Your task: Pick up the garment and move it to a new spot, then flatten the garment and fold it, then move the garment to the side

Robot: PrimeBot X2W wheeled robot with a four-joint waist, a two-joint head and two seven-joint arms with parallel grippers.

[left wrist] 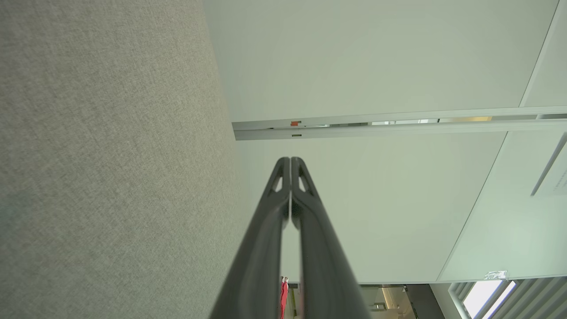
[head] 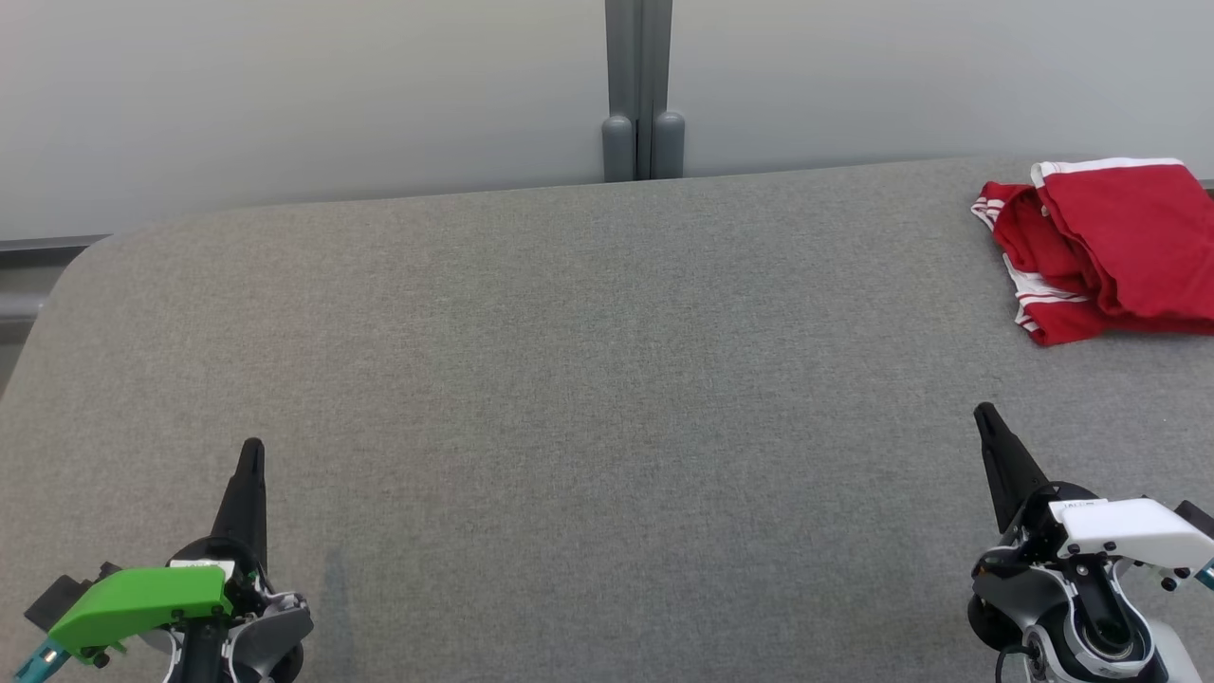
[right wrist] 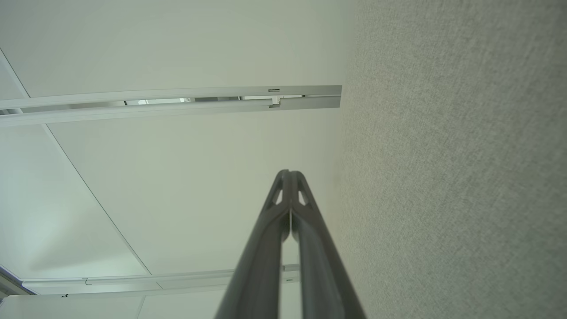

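Surface (head: 569,379): grey, with a matte, felt-like woven covering; it runs from side to side across the head view.
Far-left corner: rounded.
Far edge: straight, climbing slightly toward the right.
Wrist views: the same grey weave shows along the left side of the left wrist view (left wrist: 110,155) and the right side of the right wrist view (right wrist: 465,177).
Garment (head: 1119,247): red with white striped trim, lying on the surface at its far right corner.
Garment's lie: folded over in loose layers, close to the far edge, its right part cut off by the frame.

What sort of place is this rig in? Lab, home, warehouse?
Probably an office-style lab bay: a grey fabric-covered table, pale partition panels joined by a grey post, and one red garment as prop.
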